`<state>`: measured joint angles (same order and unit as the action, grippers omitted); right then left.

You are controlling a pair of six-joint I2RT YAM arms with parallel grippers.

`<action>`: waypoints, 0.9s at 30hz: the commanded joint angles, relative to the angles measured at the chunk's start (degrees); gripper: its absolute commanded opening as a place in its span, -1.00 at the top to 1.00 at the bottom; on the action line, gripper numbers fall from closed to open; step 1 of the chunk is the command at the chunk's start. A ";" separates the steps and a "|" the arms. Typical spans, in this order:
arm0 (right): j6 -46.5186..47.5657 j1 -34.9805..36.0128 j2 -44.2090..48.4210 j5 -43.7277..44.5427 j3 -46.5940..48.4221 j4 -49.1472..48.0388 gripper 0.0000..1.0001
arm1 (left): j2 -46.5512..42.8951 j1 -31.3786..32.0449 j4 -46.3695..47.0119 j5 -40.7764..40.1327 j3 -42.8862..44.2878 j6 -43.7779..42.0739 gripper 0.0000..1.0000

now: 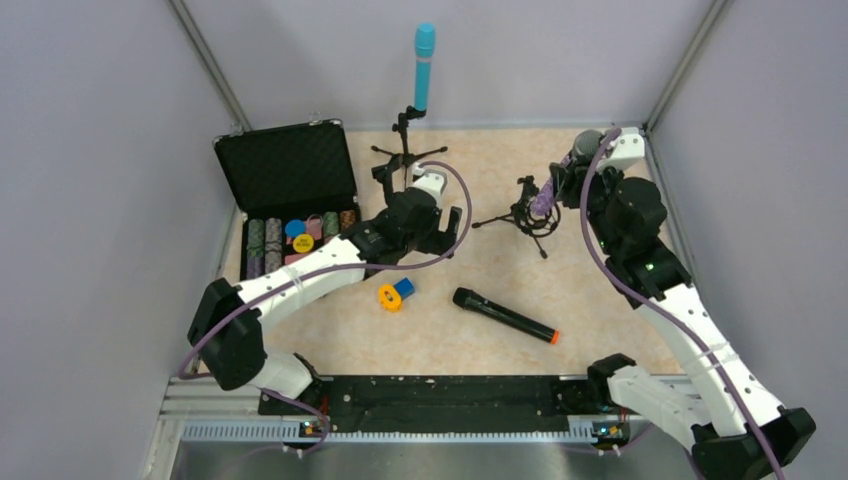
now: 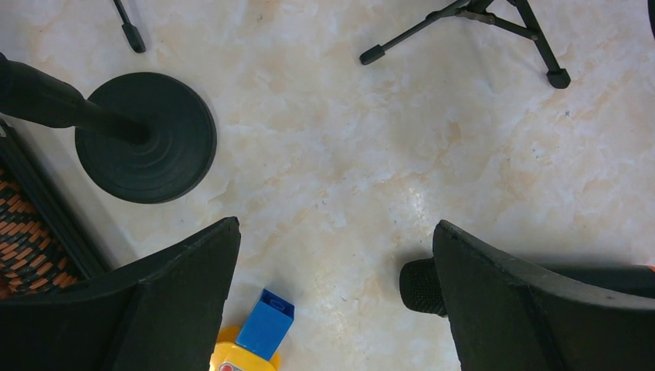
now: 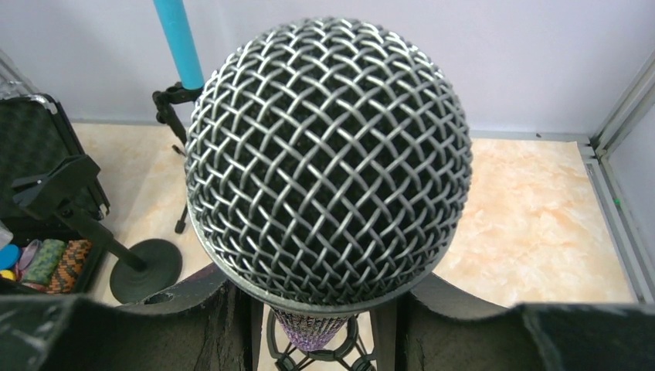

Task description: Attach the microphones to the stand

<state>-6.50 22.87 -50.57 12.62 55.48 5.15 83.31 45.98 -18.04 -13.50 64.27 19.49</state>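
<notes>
Purple microphone [image 3: 328, 154] sits gripped in right hand [image 3: 324, 321]; left hand [image 2: 336, 297] spread wide.

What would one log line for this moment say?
left gripper: open, above table | right gripper: shut on purple mic, at tripod stand | blue mic: upright on rear stand | black mic: lying on table

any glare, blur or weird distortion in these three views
Top external: even, soft light, faint shadows, nothing blurred. Left wrist: a pale sheen on the marbled tabletop, otherwise sharp. Right wrist: the silver grille of the purple microphone looms huge from closeness, crisp, hiding much of the scene.
</notes>
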 commanded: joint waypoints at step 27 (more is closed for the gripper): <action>0.74 0.53 -6.02 5.67 -2.59 -4.58 1.00 | -0.10 1.62 1.31 -2.85 -0.52 -0.68 -0.98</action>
<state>-7.29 22.90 -56.42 15.29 53.89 0.80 83.55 47.11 -18.11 -15.53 63.26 19.49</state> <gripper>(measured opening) 0.438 0.989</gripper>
